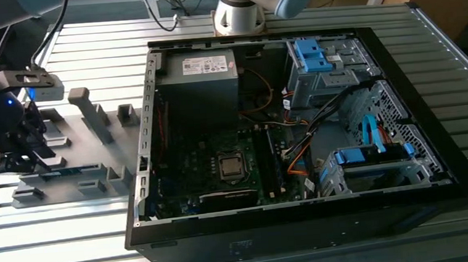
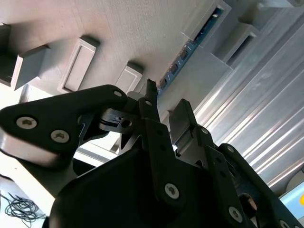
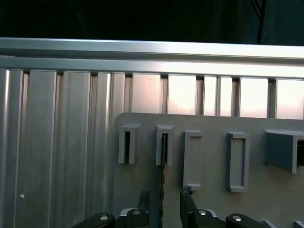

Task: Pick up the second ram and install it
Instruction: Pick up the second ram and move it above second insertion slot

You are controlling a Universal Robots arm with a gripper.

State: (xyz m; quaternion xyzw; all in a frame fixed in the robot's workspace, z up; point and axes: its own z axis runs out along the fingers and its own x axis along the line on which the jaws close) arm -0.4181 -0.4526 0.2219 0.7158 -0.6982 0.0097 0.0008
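The end effector [image 3: 164, 195] is open, straddling the ram stick [image 3: 163, 159], which stands edge-up in its grey holder [image 3: 170, 142] for easy grabbing.

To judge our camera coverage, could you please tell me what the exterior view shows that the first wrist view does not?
Exterior view: the open black computer case with its dark green motherboard and grey power supply. First wrist view: the slim blue-green ram stick standing edge-on between the fingers of the open gripper. Both: the grey plastic holder plate on the ribbed aluminium table.
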